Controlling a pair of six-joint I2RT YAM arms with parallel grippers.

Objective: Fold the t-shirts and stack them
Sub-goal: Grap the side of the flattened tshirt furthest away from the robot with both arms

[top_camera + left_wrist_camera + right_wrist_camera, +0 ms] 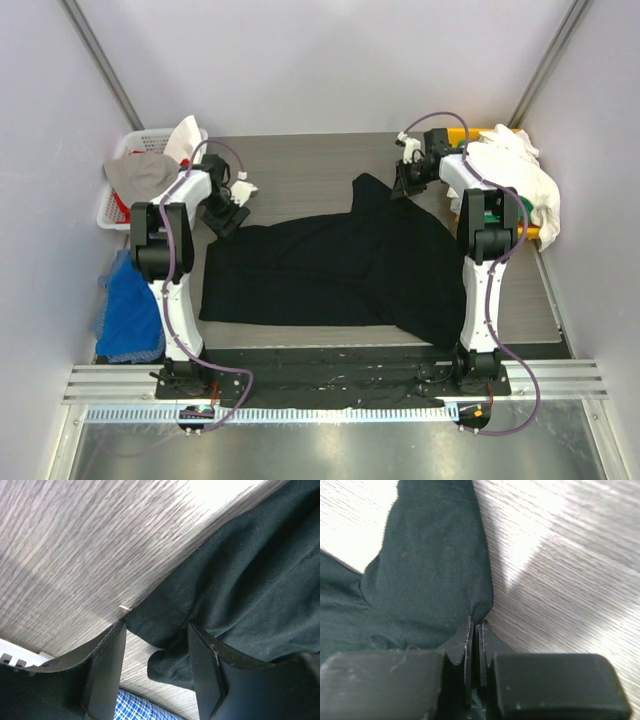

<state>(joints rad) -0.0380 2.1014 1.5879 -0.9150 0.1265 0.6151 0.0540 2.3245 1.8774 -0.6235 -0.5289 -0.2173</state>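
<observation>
Black t-shirt [340, 265] lies spread over the middle of the grey wood-grain surface [300, 160], btwn my two arms. It's rumpled & partly doubled over, w/ one narrow piece reaching toward the far right. My right gripper [475, 624] is clamped on the shirt's far edge, just right of that piece: fingers pressed almost together w/ fabric pinched btwn them, low over the surface. My left gripper [156, 627] is at the shirt's far-left corner, fingers spread & holding nothing. The shirt's edge sits in the gap btwn them, & I can't tell whether either finger touches it. At the bottom of the left wrist view a bit of blue checked cloth [135, 705] shows. Far right, next to my right arm, a heap of white t-shirts [515, 180] sits at the surface's edge. Far left, a white basket [108, 208] holds grey & white cloth. A blue cloth [130, 310] lies beside my left arm at the near left.
</observation>
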